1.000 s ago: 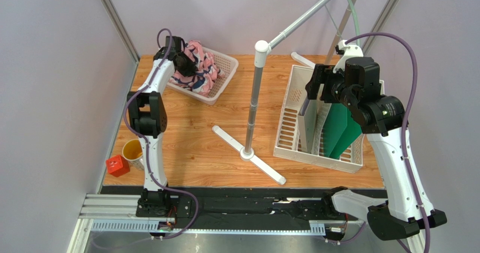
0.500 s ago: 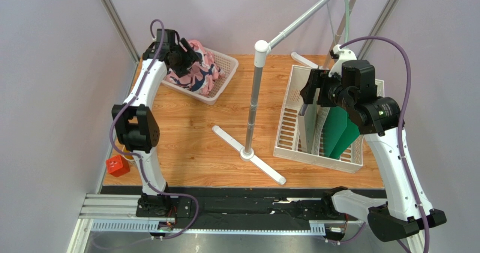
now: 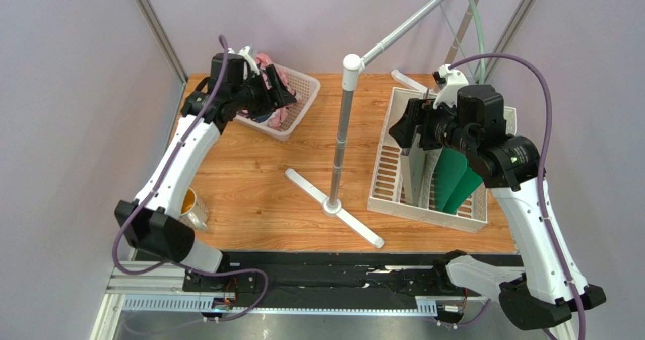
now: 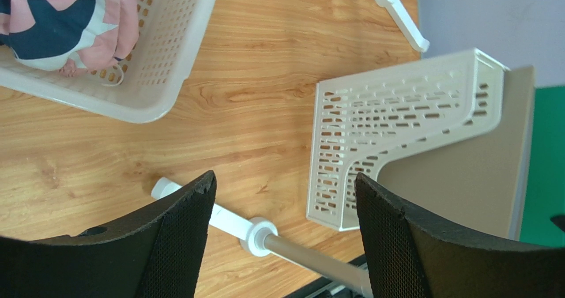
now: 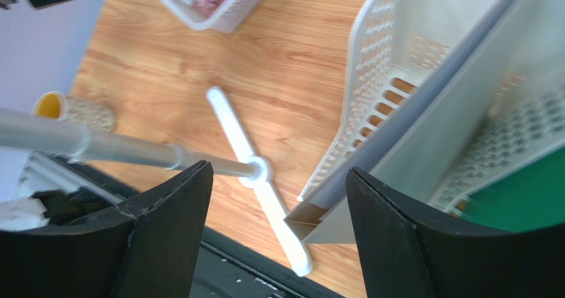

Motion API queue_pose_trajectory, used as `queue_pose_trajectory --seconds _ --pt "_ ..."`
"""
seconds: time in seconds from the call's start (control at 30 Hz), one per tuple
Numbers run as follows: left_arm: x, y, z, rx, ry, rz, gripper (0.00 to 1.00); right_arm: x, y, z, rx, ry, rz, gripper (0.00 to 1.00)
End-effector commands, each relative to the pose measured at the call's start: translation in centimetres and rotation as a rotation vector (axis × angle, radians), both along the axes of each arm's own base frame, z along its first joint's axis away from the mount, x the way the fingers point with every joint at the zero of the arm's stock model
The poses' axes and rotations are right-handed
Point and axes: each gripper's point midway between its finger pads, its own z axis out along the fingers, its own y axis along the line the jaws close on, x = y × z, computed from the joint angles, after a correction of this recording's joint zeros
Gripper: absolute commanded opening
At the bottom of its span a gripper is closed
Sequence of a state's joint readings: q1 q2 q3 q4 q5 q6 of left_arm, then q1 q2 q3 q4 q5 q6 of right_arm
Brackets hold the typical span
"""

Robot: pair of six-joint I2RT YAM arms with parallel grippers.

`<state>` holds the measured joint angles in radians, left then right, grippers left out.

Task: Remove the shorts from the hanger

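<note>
Shorts (image 4: 63, 16) lie bunched in the white basket (image 3: 303, 91) at the far left of the worktop (image 3: 250, 174). They are off the hanger (image 3: 476, 30), which is well apart from them, up at the far right. So the job looks just about done.

The left claw (image 4: 284, 192) is wide open with nothing in it, over the basket's edge. The right claw (image 5: 278, 179) is open and empty too, above the tall white bin (image 3: 386, 170).

I think the next move is only to lift the left arm up and away without catching the cloth.

Some things are hard to see. From above, the left arm covers most of the shorts. The left wrist view shows just one corner of them. The hanger is only a thin line, and its hook is cut off at the top, so I cannot tell how it hangs.
</note>
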<state>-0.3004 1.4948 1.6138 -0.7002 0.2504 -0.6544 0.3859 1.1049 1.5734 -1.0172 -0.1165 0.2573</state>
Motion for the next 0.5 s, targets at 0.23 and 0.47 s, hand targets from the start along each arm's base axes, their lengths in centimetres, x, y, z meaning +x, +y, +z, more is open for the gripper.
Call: queue_pose_trajectory --seconds 0.23,0.47 --pt "-14.2 -4.4 4.4 -0.116 -0.255 -0.417 0.8 -11.1 8.5 3.3 0.45 0.074 0.582 0.82" --pt "-25.4 -2.5 2.0 -0.316 -0.296 -0.538 0.83 -16.4 10.0 -2.9 0.548 0.262 0.629 0.87"
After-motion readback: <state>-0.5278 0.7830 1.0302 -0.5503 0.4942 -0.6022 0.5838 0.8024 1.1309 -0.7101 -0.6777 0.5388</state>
